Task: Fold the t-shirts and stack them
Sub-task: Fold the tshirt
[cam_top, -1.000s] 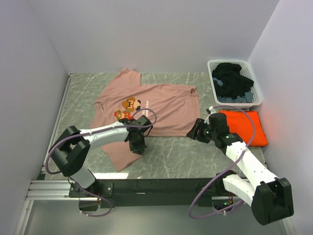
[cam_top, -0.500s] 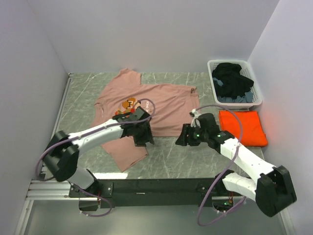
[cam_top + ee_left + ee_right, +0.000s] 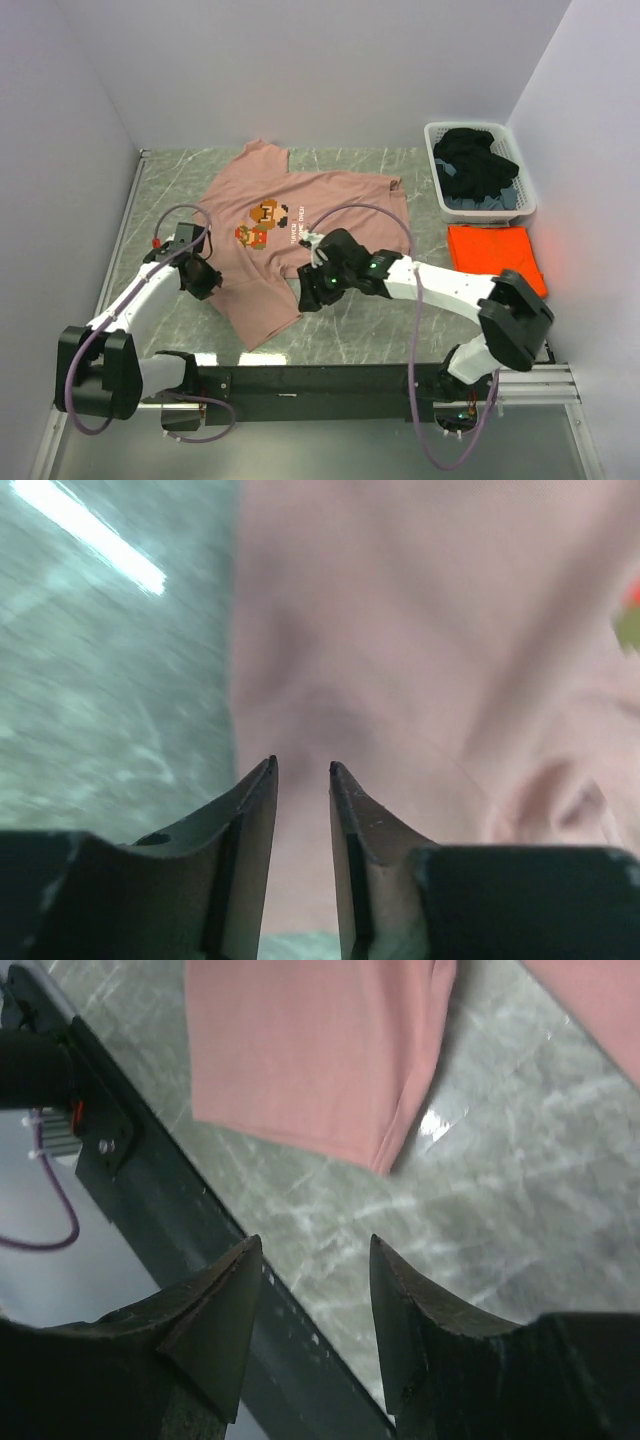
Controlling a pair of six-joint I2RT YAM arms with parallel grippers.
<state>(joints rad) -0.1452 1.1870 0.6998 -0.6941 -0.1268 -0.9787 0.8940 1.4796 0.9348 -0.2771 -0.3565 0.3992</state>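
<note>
A dusty-pink t-shirt [image 3: 330, 205] with a pixel graphic lies spread face-up on the table, one sleeve pointing toward the front edge. A bright-orange t-shirt [image 3: 497, 258] lies folded at the right. My left gripper [image 3: 207, 281] hovers at the pink shirt's left edge. In the left wrist view my left gripper [image 3: 302, 770] has its jaws a little apart, with pink fabric [image 3: 420, 630] below and nothing between them. My right gripper [image 3: 311, 291] is beside the sleeve's right corner. My right gripper [image 3: 315, 1245] stands open over bare table, the pink corner [image 3: 310, 1060] just ahead.
A white laundry basket [image 3: 434, 135] holding dark clothes stands at the back right. The table's dark front rail [image 3: 190, 1250] runs under the right gripper. Grey walls close in the left, back and right sides.
My left gripper let go of the pink shirt's lower part and swung left to its side edge. My right arm swept left from beside the orange shirt to the pink sleeve.
</note>
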